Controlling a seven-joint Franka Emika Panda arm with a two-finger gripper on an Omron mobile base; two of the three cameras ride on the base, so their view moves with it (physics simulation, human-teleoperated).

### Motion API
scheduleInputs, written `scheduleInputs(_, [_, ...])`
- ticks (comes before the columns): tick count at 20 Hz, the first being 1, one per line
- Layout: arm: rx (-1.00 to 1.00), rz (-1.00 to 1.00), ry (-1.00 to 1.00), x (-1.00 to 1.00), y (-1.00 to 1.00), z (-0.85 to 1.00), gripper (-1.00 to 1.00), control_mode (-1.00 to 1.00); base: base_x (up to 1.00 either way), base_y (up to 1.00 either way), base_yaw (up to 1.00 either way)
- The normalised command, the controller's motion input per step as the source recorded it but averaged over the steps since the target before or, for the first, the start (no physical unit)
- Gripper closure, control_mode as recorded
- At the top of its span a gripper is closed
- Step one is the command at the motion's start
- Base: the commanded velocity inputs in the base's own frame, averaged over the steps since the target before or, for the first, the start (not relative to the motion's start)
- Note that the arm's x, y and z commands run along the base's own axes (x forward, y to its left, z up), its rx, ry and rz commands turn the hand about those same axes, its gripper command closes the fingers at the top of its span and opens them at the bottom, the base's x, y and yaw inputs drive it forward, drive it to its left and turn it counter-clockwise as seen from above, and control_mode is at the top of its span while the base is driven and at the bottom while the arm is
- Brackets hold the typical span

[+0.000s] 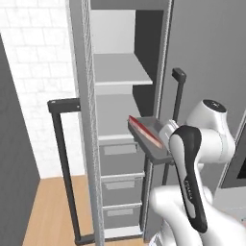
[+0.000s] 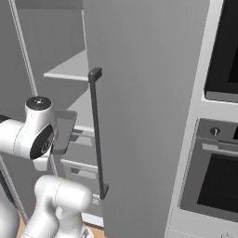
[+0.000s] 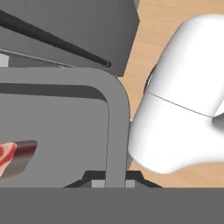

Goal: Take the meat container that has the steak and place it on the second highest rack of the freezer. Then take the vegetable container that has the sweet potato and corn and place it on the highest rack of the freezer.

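Note:
The meat container (image 1: pixel 153 140) is a shallow grey tray with the steak (image 1: pixel 145 129), a thin red slab, lying along it. The tray hangs tilted in front of the open freezer (image 1: pixel 120 120), just right of the second highest rack (image 1: pixel 111 138) and about level with it. In the hand view my gripper (image 3: pixel 114 182) is shut on the tray's grey rim (image 3: pixel 117 127), and one end of the steak (image 3: pixel 9 158) shows at the left. The highest rack (image 1: pixel 122 78) sits above, bare. From the right base view the tray (image 2: pixel 65 130) is partly hidden behind my arm.
The freezer's left door stands open with its long black handle (image 1: pixel 65 168). The right door's handle (image 2: pixel 96 135) is close beside my arm. Drawers (image 1: pixel 120 156) fill the freezer below the shelves. Black-windowed wall ovens (image 2: pixel 218 181) stand to the right.

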Motion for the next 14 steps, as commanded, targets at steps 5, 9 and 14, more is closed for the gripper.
scheduleInputs(5, [0.00, 0.00, 0.00, 0.00, 0.00, 0.00, 1.00, 1.00, 0.40, 0.40, 0.00])
scheduleInputs(9, [0.00, 0.00, 0.00, 0.00, 0.00, 0.00, 1.00, 1.00, 0.28, 0.23, -0.02])
scheduleInputs(14, [0.00, 0.00, 0.00, 0.00, 0.00, 0.00, 1.00, 1.00, 0.01, 0.00, -0.03])
